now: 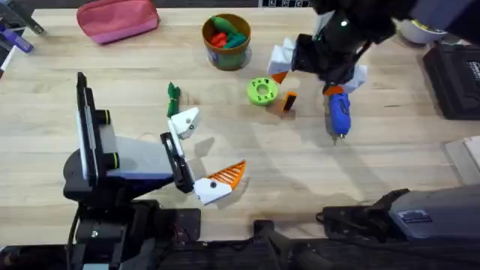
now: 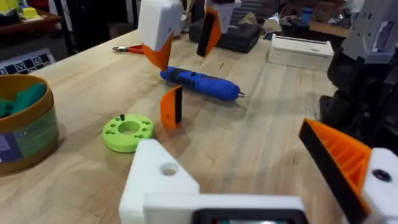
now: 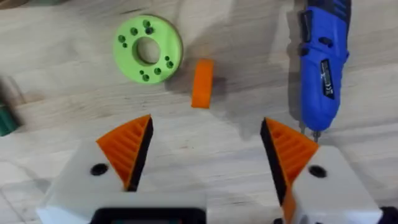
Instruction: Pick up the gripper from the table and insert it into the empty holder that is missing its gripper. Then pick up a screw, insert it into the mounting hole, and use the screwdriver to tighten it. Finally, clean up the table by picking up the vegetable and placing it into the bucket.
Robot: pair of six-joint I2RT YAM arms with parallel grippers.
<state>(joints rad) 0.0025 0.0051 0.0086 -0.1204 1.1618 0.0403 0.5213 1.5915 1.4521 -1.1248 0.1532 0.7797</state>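
Orange fingertip (image 3: 201, 83) beside green disc (image 3: 148, 48): light, rigid, ribbed; grip flat sides. Right pincer (image 3: 205, 152) wide above it. Left pincer (image 1: 202, 154) wide, empty.

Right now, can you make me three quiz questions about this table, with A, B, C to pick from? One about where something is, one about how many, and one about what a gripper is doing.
1. Where is the loose orange fingertip?
A. in the brown tub
B. on the table, between the green disc and the blue screwdriver
C. on the pink pouch

2. How many orange pads does the left gripper have?
A. none
B. one
C. two

3. What is the right gripper doing?
A. open, holding nothing
B. shut on the screwdriver
C. shut on the disc

Answers:
1 B: it lies on bare wood between those two.
2 B: one finger has an orange pad; the other is a bare white holder.
3 A: its two pads stand wide apart with nothing between them.
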